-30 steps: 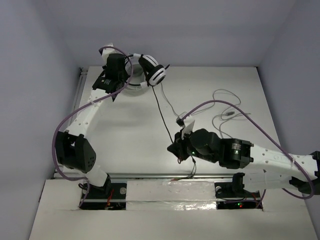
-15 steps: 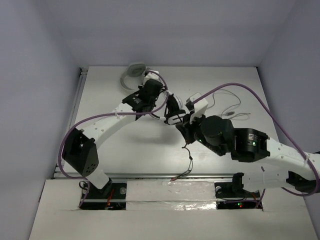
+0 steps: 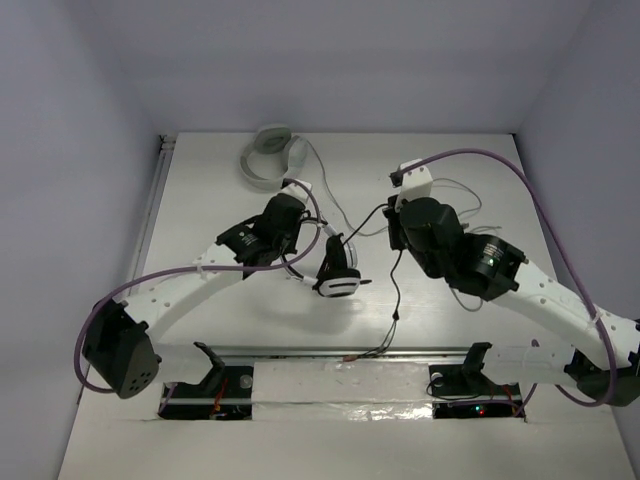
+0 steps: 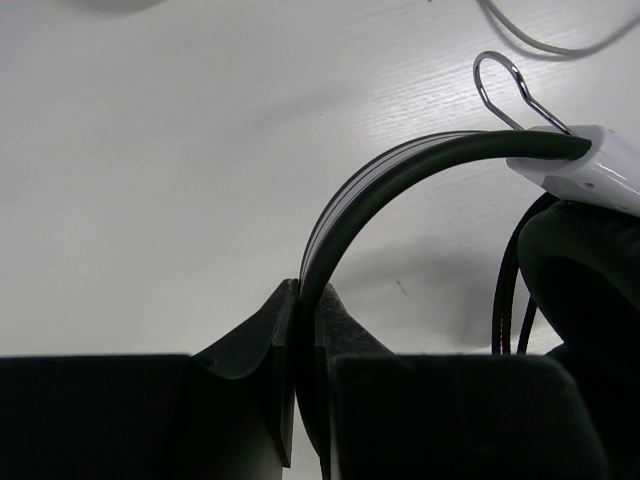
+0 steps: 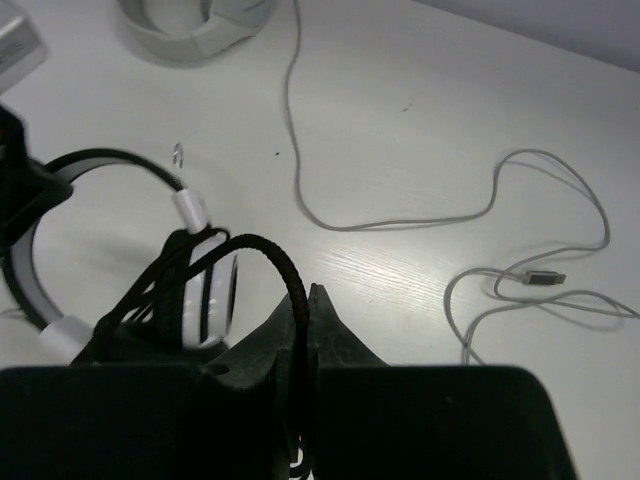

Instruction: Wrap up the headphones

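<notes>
The left pincer (image 4: 308,300) stays clamped on the headband of the black-and-white over-ear headphones (image 3: 338,272), now just beyond its tips. The right pincer (image 5: 305,300), closed on their thin black cable (image 5: 268,250), has swung past them, likely laying 1 loop. 1 s ago they sat by the pale grey headset (image 3: 268,155).

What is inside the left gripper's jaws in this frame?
The headphones' black headband, pinched edge-on in the left gripper. The jaws cover the stretch of band below the grip.
</notes>
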`<move>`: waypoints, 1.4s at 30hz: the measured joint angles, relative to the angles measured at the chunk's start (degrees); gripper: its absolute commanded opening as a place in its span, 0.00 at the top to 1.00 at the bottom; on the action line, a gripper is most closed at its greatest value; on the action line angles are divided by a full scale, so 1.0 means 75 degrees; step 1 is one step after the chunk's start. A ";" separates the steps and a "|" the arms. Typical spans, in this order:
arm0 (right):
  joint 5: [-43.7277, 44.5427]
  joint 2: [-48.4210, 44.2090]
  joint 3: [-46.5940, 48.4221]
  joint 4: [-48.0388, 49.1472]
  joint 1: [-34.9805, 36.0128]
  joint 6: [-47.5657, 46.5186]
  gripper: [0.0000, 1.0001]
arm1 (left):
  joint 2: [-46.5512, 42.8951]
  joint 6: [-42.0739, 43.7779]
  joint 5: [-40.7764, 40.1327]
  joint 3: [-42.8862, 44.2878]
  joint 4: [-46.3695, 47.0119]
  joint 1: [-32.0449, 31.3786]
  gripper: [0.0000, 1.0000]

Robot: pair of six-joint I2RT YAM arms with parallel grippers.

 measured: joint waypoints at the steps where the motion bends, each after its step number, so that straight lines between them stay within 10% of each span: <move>1: 0.0003 0.0000 -0.0038 0.0038 -0.0131 -0.0015 1.00 | -0.0137 0.0052 0.0166 -0.0070 -0.0015 0.0000 1.00; 29: -0.1524 0.0006 -0.2868 0.2605 -0.1282 0.1402 1.00 | -0.1306 0.0087 0.6169 0.0988 0.0012 0.2398 1.00; 42: -0.1947 0.0050 -0.2017 0.3048 -0.2430 0.1052 1.00 | -0.0784 0.0137 0.6767 0.1075 -0.0376 0.2436 1.00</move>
